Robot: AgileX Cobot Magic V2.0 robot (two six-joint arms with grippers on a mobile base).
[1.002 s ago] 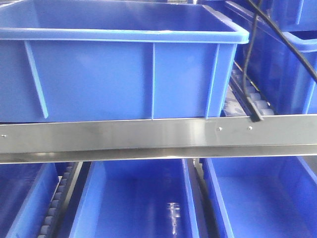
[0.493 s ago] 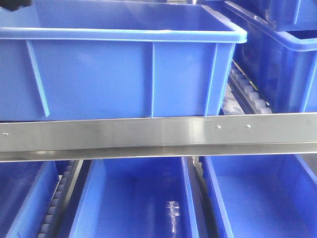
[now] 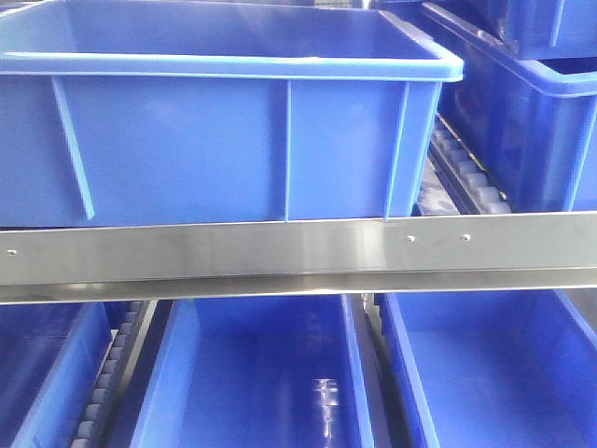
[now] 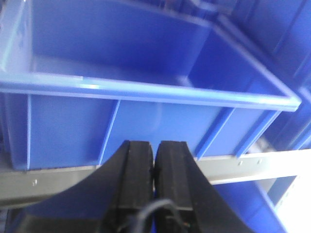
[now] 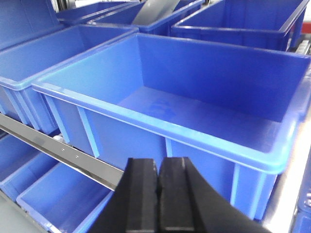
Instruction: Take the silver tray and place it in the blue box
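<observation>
Nearest your left wrist camera, your left gripper [image 4: 154, 160] is sitting with its two black fingers pressed together, gripping nothing. Your right gripper [image 5: 156, 182] is doing the same in its own view, fingers closed flat against each other and holding nothing.

Just past both, you are looking at the blue box [image 3: 233, 140], resting on the upper shelf behind a steel rail [image 3: 298, 252]; its ribbed front wall is facing you and its floor is showing bare blue. Below the rail, more blue crates [image 3: 261, 373] are lying open. Further back in the right wrist view, a grey slanted sheet [image 5: 153, 10] is poking up among distant crates; you cannot tell whether it is the silver tray.
</observation>
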